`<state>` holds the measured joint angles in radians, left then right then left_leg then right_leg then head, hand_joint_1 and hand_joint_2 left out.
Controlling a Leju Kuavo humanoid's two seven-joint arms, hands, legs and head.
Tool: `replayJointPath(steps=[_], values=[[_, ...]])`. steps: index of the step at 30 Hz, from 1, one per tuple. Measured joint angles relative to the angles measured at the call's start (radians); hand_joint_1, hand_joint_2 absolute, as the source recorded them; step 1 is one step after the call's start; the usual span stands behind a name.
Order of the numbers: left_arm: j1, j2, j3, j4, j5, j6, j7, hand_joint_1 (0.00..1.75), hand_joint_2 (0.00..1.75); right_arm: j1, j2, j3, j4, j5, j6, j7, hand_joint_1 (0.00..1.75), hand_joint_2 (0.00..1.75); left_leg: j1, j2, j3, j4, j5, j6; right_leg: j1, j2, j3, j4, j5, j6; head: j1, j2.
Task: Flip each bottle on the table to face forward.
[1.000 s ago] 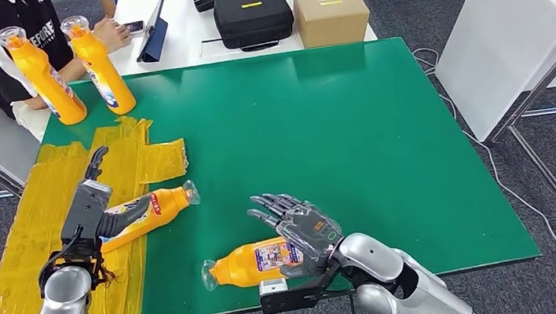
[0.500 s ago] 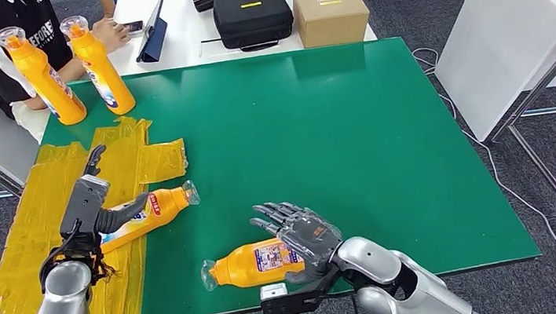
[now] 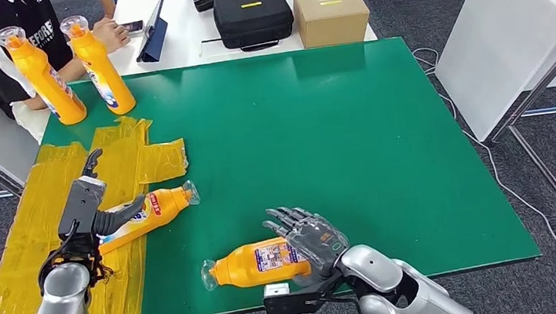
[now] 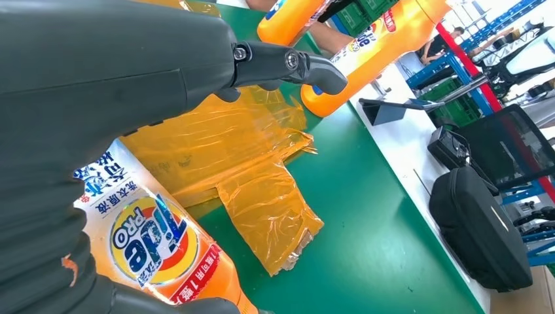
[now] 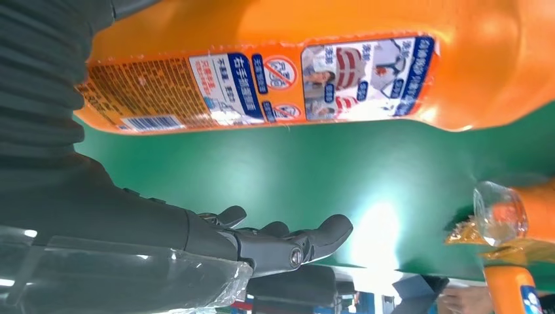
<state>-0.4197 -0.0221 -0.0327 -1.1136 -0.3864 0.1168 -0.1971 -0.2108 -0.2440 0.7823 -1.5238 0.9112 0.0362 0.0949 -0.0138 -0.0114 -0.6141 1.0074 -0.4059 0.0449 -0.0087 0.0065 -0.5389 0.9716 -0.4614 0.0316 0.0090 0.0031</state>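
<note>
Green covers the worktop (image 3: pixel 349 117), with crinkled yellow film (image 3: pixel 46 231) spread over its left side. At the upper left of the head frame two orange bottles (image 3: pixel 44 77) stand upright near a person's hand (image 3: pixel 112 35). Behind the worktop, a white table carries a black case (image 3: pixel 253 18) and a cardboard box (image 3: pixel 330 13). Lower left, the left robot hand (image 3: pixel 92 214) hovers open over a lying bottle (image 3: pixel 156 206), its cap pointing toward the centre; the left wrist view shows its front logo label facing up. At the bottom centre, the right robot hand (image 3: pixel 312 240) rests with fingers spread over the base end of a second lying bottle (image 3: pixel 251 263), back label showing, and I cannot tell if it grips
</note>
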Motion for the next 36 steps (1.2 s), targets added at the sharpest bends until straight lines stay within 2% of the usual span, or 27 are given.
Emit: replayJointPath(steps=[29, 30, 33, 34, 36], values=[[0.035, -0.003, 0.009, -0.011, 0.0, 0.006, 0.029, 0.0, 1.75, 0.129, 0.059, -0.141, 0.045, 0.034, -0.015, 0.062, 0.0, 1.75, 0.0, 0.0, 0.0, 0.0, 0.0, 0.0, 0.0, 0.0, 0.0, 0.0, 0.0, 0.0, 0.0, 0.0], [0.035, -0.003, 0.009, -0.011, 0.0, 0.006, 0.029, 0.0, 1.75, 0.13, 0.064, -0.147, 0.048, 0.032, -0.014, 0.063, 0.08, 1.75, 0.0, 0.0, 0.0, 0.0, 0.0, 0.0, 0.0, 0.0, 0.0, 0.0, 0.0, 0.0, 0.0, 0.0], [0.035, -0.004, 0.009, -0.011, 0.0, 0.006, 0.029, 0.0, 1.75, 0.127, 0.079, -0.161, 0.059, 0.029, -0.008, 0.066, 1.32, 1.75, 0.0, 0.0, 0.0, 0.0, 0.0, 0.0, 0.0, 0.0, 0.0, 0.0, 0.0, 0.0, 0.0, 0.0], [0.035, -0.004, 0.009, -0.011, 0.0, 0.005, 0.029, 0.0, 1.75, 0.125, 0.083, -0.166, 0.063, 0.028, -0.006, 0.066, 1.68, 1.75, 0.0, 0.0, 0.001, 0.0, 0.0, 0.0, 0.0, 0.0, 0.0, 0.0, 0.0, 0.0, 0.0, 0.0], [0.035, -0.005, 0.009, -0.011, 0.0, 0.003, 0.029, 0.0, 1.75, 0.122, 0.088, -0.174, 0.074, 0.028, -0.003, 0.067, 1.75, 1.75, 0.0, 0.0, 0.001, 0.0, 0.0, 0.0, 0.0, 0.0, 0.0, 0.0, 0.0, 0.0, 0.0, 0.0]])
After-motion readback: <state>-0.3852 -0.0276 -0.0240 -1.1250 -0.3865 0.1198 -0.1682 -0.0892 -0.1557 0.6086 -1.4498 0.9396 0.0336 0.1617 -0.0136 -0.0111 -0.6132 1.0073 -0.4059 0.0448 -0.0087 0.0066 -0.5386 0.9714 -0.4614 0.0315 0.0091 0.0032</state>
